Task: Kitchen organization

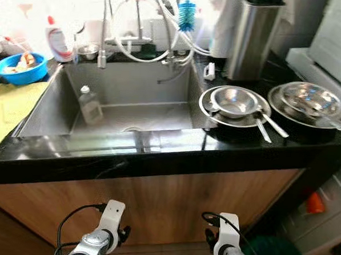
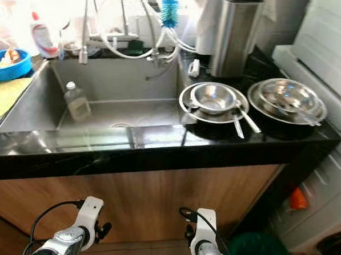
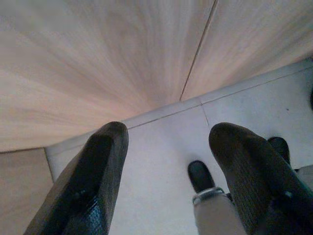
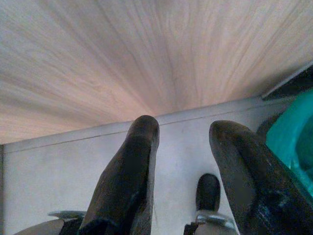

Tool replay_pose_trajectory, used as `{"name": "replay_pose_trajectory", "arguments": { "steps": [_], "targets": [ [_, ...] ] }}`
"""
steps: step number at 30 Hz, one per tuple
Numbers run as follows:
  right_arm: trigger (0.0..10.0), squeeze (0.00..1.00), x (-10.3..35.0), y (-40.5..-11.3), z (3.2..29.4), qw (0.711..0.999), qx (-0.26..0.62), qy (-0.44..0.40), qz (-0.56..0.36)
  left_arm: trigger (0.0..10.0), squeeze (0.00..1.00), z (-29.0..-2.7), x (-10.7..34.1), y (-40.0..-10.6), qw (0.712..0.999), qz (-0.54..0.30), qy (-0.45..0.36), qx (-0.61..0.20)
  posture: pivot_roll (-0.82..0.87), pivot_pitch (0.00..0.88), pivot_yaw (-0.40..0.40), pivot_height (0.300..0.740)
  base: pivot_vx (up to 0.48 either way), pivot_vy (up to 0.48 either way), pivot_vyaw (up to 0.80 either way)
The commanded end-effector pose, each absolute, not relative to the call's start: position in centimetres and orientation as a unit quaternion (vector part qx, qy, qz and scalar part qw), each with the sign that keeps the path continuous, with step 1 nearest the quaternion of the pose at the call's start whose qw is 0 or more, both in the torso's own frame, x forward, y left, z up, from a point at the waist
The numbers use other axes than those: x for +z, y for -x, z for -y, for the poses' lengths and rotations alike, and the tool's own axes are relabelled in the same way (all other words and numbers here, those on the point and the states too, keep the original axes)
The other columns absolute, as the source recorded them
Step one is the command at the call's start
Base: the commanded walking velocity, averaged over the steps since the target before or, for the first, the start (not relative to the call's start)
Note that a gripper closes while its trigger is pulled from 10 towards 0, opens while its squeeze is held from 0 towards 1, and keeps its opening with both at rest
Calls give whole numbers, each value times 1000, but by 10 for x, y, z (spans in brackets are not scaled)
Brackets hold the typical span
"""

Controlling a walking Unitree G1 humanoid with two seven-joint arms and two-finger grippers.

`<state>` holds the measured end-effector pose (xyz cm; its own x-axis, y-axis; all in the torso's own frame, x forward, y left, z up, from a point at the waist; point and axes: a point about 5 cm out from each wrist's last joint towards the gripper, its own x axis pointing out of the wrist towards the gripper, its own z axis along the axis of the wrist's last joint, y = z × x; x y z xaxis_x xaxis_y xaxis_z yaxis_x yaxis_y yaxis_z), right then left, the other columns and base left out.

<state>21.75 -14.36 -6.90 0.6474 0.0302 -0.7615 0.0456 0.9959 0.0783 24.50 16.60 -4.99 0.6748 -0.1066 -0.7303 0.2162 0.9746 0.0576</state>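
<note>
Both arms hang low in front of the wooden cabinet [image 1: 155, 209], well below the black tabletop [image 1: 157, 155].

Left gripper [image 3: 166, 171]: fingers apart, empty, pointing at pale floor [image 3: 161, 161] by the cabinet base.

Up and ahead of it, at far left, a blue bowl [image 1: 19, 68], contents blurred, and a white dish soap bottle [image 1: 59, 40] washed out by glare. The steel sink [image 1: 126, 102] holds a small clear bottle [image 1: 90, 104] leaning on its left wall. The faucets and hoses [image 1: 141, 34] are tangled and hard to separate.

Right gripper [image 4: 181, 166]: fingers apart, empty, near a green bin [image 4: 293, 142] cut off at the frame edge.

Above it and to the right: a steel bowl on a plate [image 1: 233, 102] with utensils, then stacked steel plates [image 1: 309, 103]. Behind them is a steel canister [image 1: 252, 37], its top cut off.
</note>
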Motion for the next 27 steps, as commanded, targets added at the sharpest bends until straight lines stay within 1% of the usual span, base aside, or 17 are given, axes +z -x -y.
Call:
{"name": "replay_pose_trajectory", "arguments": {
  "steps": [1,6,12,15,19,27],
  "targets": [
    [10000,0,-70,-217,145,905,-8,-42,-422,10000,0,-163,-52,-243,910,-398,-71,-93,-91,0,64,740,0,0,0],
    [10000,0,-69,-218,142,905,-10,-42,-423,10000,0,-163,-52,-242,910,-400,-66,-92,-91,0,66,740,0,0,0],
    [10000,0,-78,-199,165,900,-20,-42,-433,10000,0,-163,-52,-242,909,-402,-67,-93,-89,0,68,740,0,451,0],
    [10000,0,-79,-196,170,899,-23,-42,-434,10000,0,-163,-52,-242,909,-401,-68,-93,-90,0,70,740,0,480,0],
    [10000,0,-85,-182,180,895,-28,-40,-443,10000,0,-164,-52,-243,908,-399,-80,-96,-91,0,71,740,0,0,0],
    [10000,0,-84,-177,200,895,-35,-38,-444,10000,0,-162,-50,-245,911,-392,-77,-97,-89,0,72,740,0,0,0]
  ]
}}
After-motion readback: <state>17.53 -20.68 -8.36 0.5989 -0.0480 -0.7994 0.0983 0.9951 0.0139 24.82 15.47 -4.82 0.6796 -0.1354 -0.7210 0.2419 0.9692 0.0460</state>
